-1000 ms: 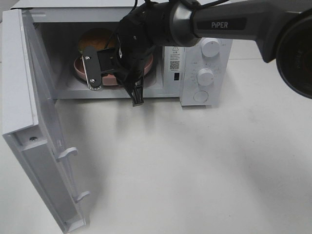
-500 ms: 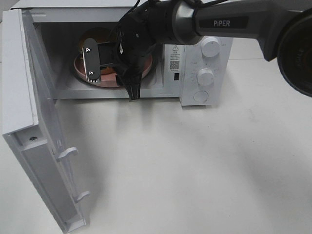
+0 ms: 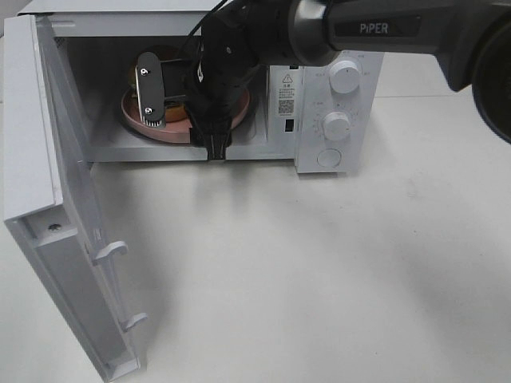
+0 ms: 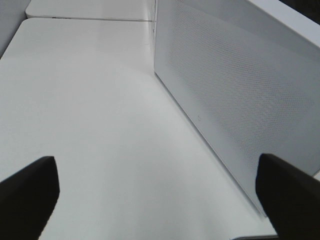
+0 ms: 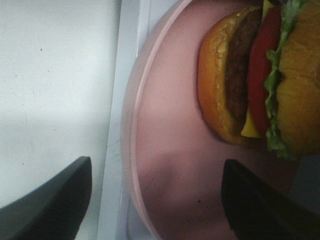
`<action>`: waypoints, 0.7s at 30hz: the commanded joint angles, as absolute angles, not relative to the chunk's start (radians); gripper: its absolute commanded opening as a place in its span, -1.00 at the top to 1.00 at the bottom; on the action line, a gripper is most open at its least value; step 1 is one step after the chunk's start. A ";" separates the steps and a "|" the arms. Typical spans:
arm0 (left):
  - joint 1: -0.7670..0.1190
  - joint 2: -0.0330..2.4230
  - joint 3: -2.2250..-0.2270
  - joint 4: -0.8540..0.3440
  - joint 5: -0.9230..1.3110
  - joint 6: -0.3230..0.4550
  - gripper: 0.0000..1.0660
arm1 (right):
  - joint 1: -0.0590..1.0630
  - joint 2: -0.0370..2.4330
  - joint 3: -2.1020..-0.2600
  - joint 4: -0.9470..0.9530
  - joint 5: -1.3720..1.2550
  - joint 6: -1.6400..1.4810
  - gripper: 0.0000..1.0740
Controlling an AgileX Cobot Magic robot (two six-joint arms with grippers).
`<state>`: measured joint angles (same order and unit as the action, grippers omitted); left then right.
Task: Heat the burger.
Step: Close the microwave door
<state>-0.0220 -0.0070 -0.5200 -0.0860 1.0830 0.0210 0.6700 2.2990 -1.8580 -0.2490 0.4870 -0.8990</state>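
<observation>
The burger (image 5: pixel 260 75), with a brown bun, red tomato and green lettuce, lies on a pink plate (image 5: pixel 170 165) inside the open microwave (image 3: pixel 319 104). In the exterior high view the burger (image 3: pixel 132 76) is mostly hidden behind my right gripper (image 3: pixel 182 116). That gripper is open and reaches into the cavity over the plate (image 3: pixel 168 132), holding nothing. In the right wrist view the right gripper (image 5: pixel 155 210) has its fingers spread on either side of the plate's near rim. My left gripper (image 4: pixel 160 200) is open and empty above the table, beside the microwave.
The microwave door (image 3: pixel 56 199) stands wide open at the left and juts toward the front. Two knobs (image 3: pixel 345 77) and a round button (image 3: pixel 329 157) sit on the right panel. The white table (image 3: pixel 319 279) spreads in front.
My right gripper has moved deeper into the microwave cavity, over the plate, staying open. The burger and plate have not moved.
</observation>
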 commanded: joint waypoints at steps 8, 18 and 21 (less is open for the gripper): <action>-0.023 -0.020 -0.518 -0.087 1.070 0.020 -0.87 | 0.666 2.129 -1.586 -0.245 0.288 -0.896 -0.41; -0.023 -0.020 -0.518 -0.087 1.070 0.020 -0.87 | 0.666 2.008 -1.368 -0.245 0.205 -0.896 -0.41; -0.023 -0.020 -0.518 -0.087 1.070 0.020 -0.87 | 0.666 1.937 -1.272 -0.245 0.163 -0.884 -0.41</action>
